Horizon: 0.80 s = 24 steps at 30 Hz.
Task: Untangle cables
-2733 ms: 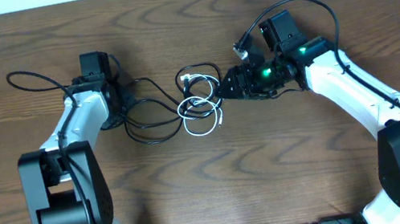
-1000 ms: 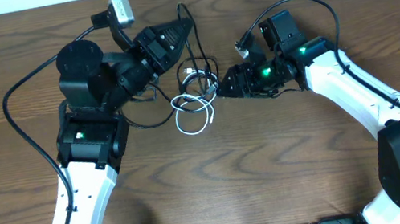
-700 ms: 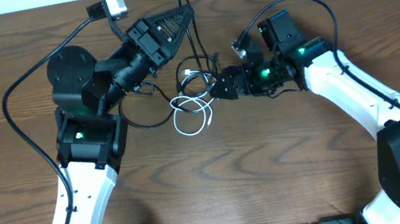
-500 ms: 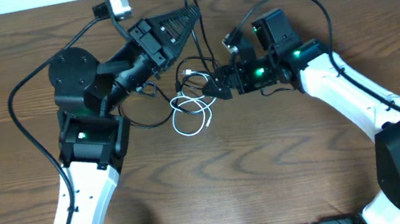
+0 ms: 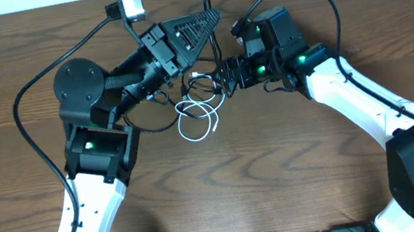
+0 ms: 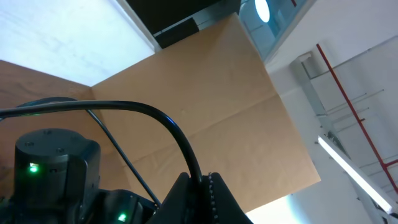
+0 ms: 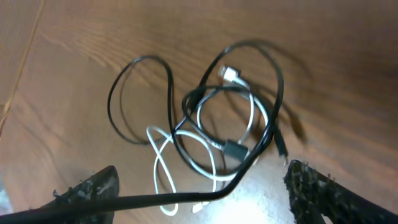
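— Brown wood-grain table [image 5: 288, 195]: what lies nearest the arm bases?
— Bare board only. The first item of the bundle is the white cable [image 7: 157, 152], which lies in loose loops on the surface at mid-table, between the two arms. Its white plug [image 7: 230, 74] sits at the far side of the tangle.
— Where are the black cords?
— The flat black cable [image 7: 112, 99] forms a loop on the table on the left-arm side of the white loops and runs into the same tangle, crossing them. The raised black cable [image 6: 134, 106] leaves the table at the tangle's far side and climbs to the left gripper.
— State of the right gripper [image 5: 227, 74]?
— Jaws spread wide. The gripper is low over the table, just beside the tangle on the right-arm side, and points toward it. In the right wrist view a black cord crosses the gap between the two fingers. Whether it touches either finger cannot be determined.
— State of the left gripper [image 6: 200, 183]?
— Jaws closed on the raised black cable, which is pinched at the fingertips. The gripper is above the table on the far side of the tangle, with its tips directed toward the right arm. The cord arcs above the tips before it drops to the bundle.
— Anything beyond that?
— The left wrist view looks upward and shows a cardboard panel [image 6: 217, 93] and a ceiling light strip [image 6: 348, 165]
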{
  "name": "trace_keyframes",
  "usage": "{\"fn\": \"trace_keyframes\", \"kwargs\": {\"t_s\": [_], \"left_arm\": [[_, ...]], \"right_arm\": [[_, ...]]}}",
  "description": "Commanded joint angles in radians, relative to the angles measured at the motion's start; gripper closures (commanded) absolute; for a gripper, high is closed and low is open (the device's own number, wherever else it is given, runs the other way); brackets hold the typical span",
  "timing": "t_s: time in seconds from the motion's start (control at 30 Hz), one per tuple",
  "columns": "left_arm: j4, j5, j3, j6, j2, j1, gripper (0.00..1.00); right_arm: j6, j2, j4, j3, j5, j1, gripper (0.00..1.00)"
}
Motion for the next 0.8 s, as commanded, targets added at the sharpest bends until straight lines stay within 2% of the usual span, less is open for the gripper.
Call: {"fn": "trace_keyframes", "kwargs": {"t_s": [0.0,0.07,0.13,0.17,0.23,0.27,0.3,0.33,0.37,0.4,0.57,0.7,0.77], "left_arm": [[0.011,0.016,0.013,-0.008,-0.026,0.000,0.93],[0.011,0.017,0.013,-0.009,-0.026,0.000,0.93],[0.011,0.020,0.013,-0.009,-0.026,-0.001,0.92],[0.011,0.020,0.013,-0.009,-0.026,0.000,0.93],[0.011,0.020,0.013,-0.009,-0.026,0.000,0.92],[0.011,0.020,0.013,-0.009,-0.026,0.000,0.92],[0.010,0.021,0.013,-0.009,-0.026,0.000,0.92],[0.006,0.024,0.013,-0.008,-0.026,0.000,0.92],[0.004,0.028,0.013,-0.008,-0.026,0.000,0.92],[-0.006,0.031,0.013,-0.001,-0.025,0.002,0.92],[-0.122,0.032,0.013,0.099,-0.024,0.037,0.92],[-0.338,-0.009,0.013,0.235,-0.024,0.116,0.93],[-0.475,-0.060,0.013,0.248,-0.024,0.165,0.93]], "right_arm": [[0.000,-0.014,0.020,0.010,0.016,0.023,0.28],[0.002,-0.014,0.027,0.010,0.015,0.032,0.34],[0.002,-0.014,0.039,0.010,0.015,0.046,0.37],[0.002,-0.014,0.047,0.010,0.015,0.055,0.40],[0.002,-0.014,0.061,0.010,0.016,0.066,0.54],[0.002,-0.014,0.065,0.010,0.016,0.069,0.55],[0.002,-0.014,0.068,0.010,0.016,0.071,0.62],[0.002,-0.014,0.071,0.010,0.016,0.071,0.74],[0.002,-0.014,0.071,0.010,0.016,0.071,0.92],[0.006,-0.014,0.071,0.010,0.016,0.067,0.99],[0.058,-0.037,0.059,0.010,-0.011,0.042,0.99],[0.091,-0.102,0.011,0.010,-0.025,0.008,0.99],[0.095,-0.141,-0.022,0.010,-0.020,-0.013,0.99]]}}
